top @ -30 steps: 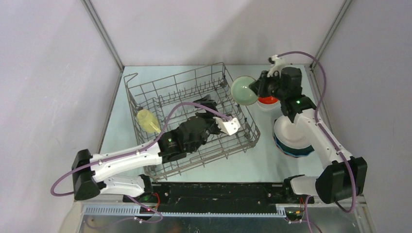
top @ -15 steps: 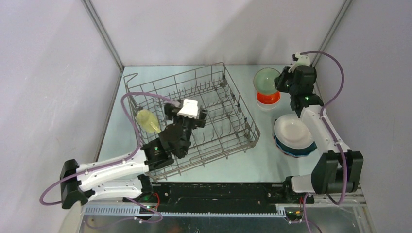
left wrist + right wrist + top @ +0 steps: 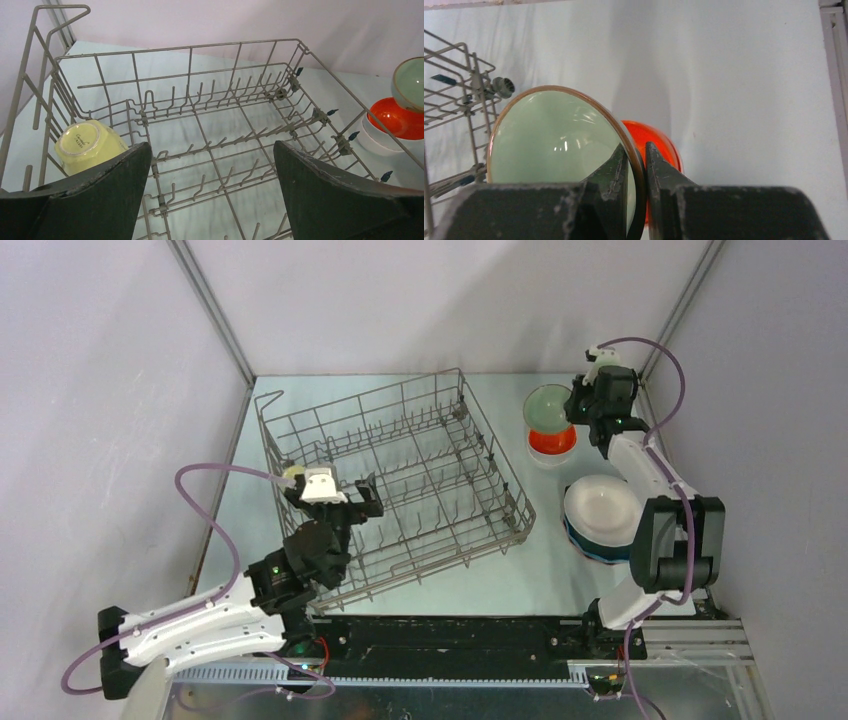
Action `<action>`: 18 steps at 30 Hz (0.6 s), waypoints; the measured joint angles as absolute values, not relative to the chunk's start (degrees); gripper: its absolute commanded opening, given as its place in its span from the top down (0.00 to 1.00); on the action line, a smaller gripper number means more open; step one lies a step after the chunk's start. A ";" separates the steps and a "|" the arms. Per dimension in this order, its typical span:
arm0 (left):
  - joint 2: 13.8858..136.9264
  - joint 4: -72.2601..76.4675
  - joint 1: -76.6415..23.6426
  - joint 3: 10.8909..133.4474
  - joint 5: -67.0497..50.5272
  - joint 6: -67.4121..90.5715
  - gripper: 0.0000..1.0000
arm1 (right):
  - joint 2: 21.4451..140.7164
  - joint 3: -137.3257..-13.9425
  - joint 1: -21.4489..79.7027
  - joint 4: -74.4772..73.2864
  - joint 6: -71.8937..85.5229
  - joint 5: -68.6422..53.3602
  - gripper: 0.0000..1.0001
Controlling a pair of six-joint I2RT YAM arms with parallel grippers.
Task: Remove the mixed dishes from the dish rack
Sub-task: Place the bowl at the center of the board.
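The dish rack (image 3: 190, 48) sits in the middle of the table (image 3: 480, 570), a grey wire basket with rows of upright tines and a looped handle at its far-left corner; it is turned a little askew. One piece is left in it: a pale yellow cup (image 3: 87, 145), lying on its side in the left part with its base turned towards the left wrist camera (there is a printed mark on the base, too small to read).

The left gripper (image 3: 212, 150) hangs over the near-left part of the rack with its fingers spread wide and nothing between them; the left finger stands just beside the cup, and whether they touch I cannot tell. From above the cup is almost wholly hidden behind that wrist.

Right of the rack, the right gripper (image 3: 636, 150) is pinched on the rim of a pale green bowl (image 3: 554, 135), held on edge over an orange bowl (image 3: 664, 145); I cannot tell if the two bowls touch. The orange one sits in a white bowl (image 3: 372, 140). The left wrist view cuts the green bowl off at its edge.

Nearer, a white plate (image 3: 600, 505) tops a stack; the right arm covers part of it, and only a blue edge (image 3: 590, 550) shows below.
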State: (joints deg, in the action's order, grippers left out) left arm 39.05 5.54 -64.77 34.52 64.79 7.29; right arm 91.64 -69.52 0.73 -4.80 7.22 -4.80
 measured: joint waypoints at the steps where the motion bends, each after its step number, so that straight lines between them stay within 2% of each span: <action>1: 38.50 4.80 -64.73 34.35 64.86 8.03 0.00 | 92.55 -70.19 0.73 -4.60 6.79 -4.49 1.00; 16: 42.92 0.67 -64.73 34.33 66.30 10.17 0.00 | 97.03 -72.69 1.04 -7.38 -5.67 -7.25 1.00; 18: 43.11 0.54 -64.73 34.33 66.37 10.24 0.00 | 97.27 -72.71 1.45 -7.90 -7.92 -6.98 0.98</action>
